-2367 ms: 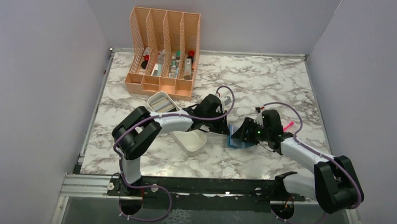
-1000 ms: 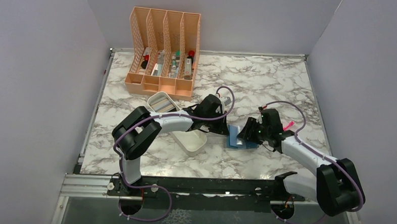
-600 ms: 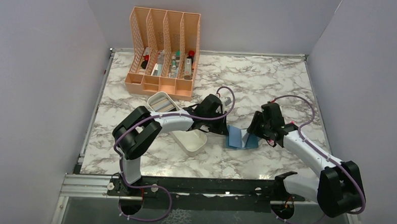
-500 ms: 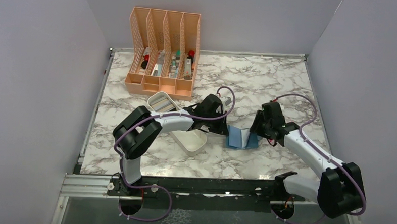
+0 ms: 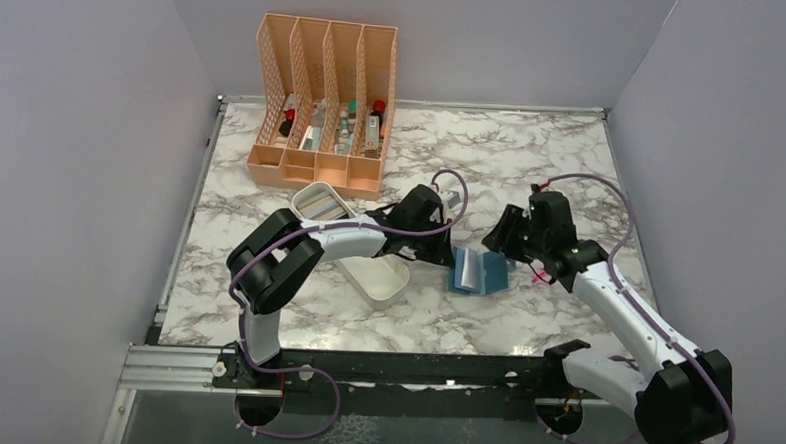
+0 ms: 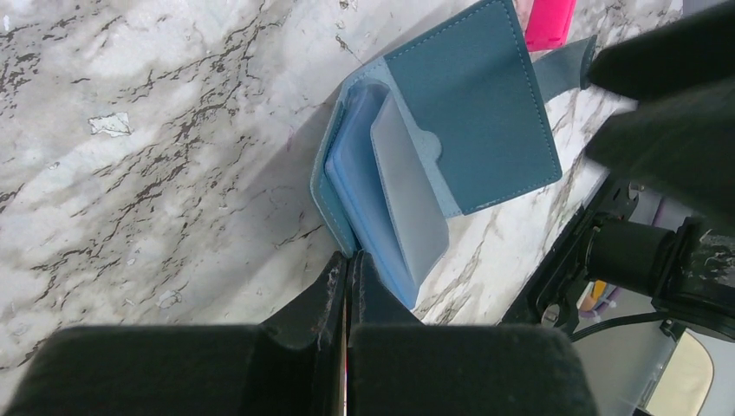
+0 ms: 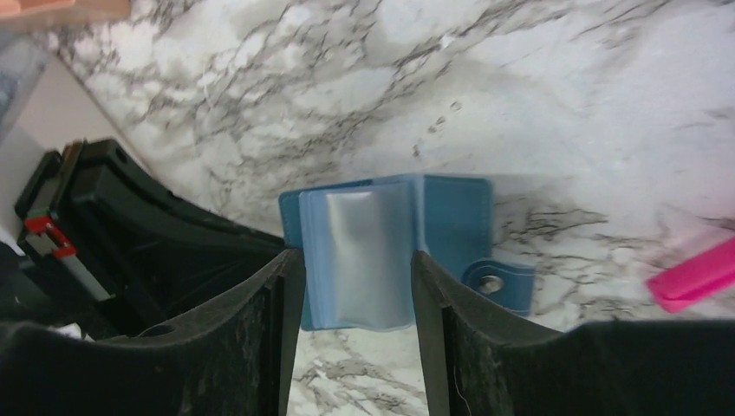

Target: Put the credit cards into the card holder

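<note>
The teal-blue card holder (image 5: 479, 271) lies open on the marble table, its snap tab to the right. In the left wrist view the card holder (image 6: 472, 104) shows light-blue inner leaves and a pale frosted leaf (image 6: 407, 199). My left gripper (image 5: 446, 256) is shut on its near left edge (image 6: 347, 260). My right gripper (image 5: 503, 237) hovers open and empty above it; in the right wrist view the right gripper (image 7: 357, 260) frames the card holder (image 7: 451, 217). Grey credit cards (image 5: 320, 207) lie in a white tray half behind my left arm.
A peach mesh organizer (image 5: 324, 99) with small bottles stands at the back left. A white oblong tray (image 5: 374, 281) lies under my left arm, its other half (image 5: 305, 190) behind. A pink object (image 5: 539, 276) lies just right of the card holder.
My right gripper has lifted off the card holder and drawn back to the right. The card holder's flap now lies open. My left gripper has stayed at its edge.
</note>
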You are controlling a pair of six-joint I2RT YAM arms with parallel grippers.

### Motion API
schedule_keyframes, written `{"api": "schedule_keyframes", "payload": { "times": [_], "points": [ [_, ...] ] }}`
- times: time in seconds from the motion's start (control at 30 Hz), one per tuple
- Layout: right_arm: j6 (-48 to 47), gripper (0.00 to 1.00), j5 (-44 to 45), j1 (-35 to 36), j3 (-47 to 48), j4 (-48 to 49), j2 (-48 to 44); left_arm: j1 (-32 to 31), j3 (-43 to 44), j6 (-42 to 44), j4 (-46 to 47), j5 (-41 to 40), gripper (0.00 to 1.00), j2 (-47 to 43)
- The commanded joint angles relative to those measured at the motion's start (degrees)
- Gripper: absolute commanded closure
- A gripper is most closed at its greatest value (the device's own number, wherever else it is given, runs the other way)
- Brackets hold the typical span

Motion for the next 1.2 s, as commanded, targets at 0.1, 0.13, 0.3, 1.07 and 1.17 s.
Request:
{"api": "schedule_keyframes", "payload": {
  "times": [0.1,0.13,0.3,1.07,1.17],
  "points": [
    [1.6,0.4,-11.6,4.2,-6.4,8.2,2.2,-0.3,1.1,-0.3,-0.4,0.6,1.0,-1.2],
    [1.6,0.38,-11.2,4.6,-6.8,8.4,3.0,-0.3,1.0,-0.3,-0.4,0.8,1.0,-1.2],
    [2.1,0.33,-11.5,5.2,-9.0,11.5,5.1,-0.3,0.4,-0.4,-0.4,0.5,1.0,-1.7],
    [2.7,0.45,-6.9,6.0,-13.7,15.4,10.0,-0.3,-1.6,0.0,-0.5,0.1,1.0,-2.8],
    [2.5,0.46,-3.9,6.0,-13.0,13.1,10.1,-0.3,-1.8,0.1,-0.6,-0.2,1.0,-3.1]
  ]
}}
